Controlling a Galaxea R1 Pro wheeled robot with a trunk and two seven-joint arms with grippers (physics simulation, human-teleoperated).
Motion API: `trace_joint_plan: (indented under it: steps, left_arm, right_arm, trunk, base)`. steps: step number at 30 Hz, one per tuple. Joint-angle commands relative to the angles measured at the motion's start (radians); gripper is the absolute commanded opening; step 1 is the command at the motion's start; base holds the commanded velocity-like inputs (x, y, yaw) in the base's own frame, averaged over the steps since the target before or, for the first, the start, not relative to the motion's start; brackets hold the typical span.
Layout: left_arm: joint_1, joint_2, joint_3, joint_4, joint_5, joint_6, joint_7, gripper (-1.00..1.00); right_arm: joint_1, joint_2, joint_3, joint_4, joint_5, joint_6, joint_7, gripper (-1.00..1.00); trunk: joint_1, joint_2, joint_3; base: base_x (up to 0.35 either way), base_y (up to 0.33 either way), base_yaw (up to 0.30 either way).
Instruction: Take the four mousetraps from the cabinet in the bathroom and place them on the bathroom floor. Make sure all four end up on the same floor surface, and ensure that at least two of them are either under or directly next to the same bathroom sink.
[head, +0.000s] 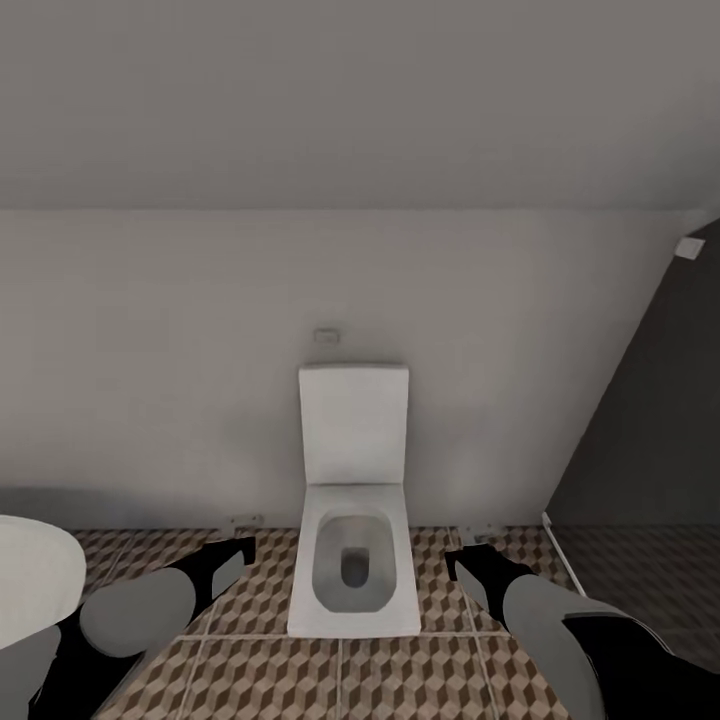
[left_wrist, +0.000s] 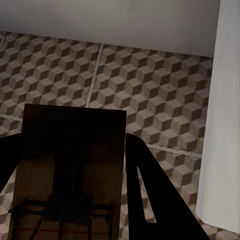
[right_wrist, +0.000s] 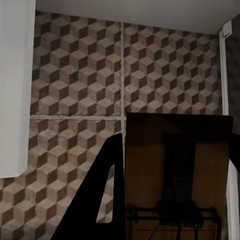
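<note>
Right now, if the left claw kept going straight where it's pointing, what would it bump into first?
Probably the cube-patterned floor. The left gripper, holding a mousetrap, points down at bare tiles, with the white toilet off to one side. Depth is hard to judge, so the wall beyond might come first.

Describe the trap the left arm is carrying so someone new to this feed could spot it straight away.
Start at the white toilet against the back wall; the left gripper hangs beside it over the cube-patterned floor tiles. In the left wrist view, the mousetrap sits between its dark jaws. It is a flat dark-brown slab with a blackish wire spring, unlike the pale patterned tiles behind it.
</note>
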Motion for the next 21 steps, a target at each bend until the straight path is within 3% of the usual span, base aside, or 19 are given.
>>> trace_joint_plan:
  steps: [1,21]
  left_arm:
    - [-0.001,0.001,-0.008,-0.002,0.005,0.002,0.003,-1.0]
    - [-0.001,0.017,-0.007,-0.002,0.005,-0.001,0.003,-1.0]
  right_arm:
    - [0.0,0.0,0.0,-0.002,0.009,0.009,0.0,-1.0]
    - [0.0,0.001,0.0,-0.002,0.009,0.009,0.0,-1.0]
  trunk:
    - [0.004,-0.008,-0.004]
    - [0.081,-0.148,-0.067]
  base:
    - [0.0,0.0,0.0]
    - [0.0,0.0,0.0]
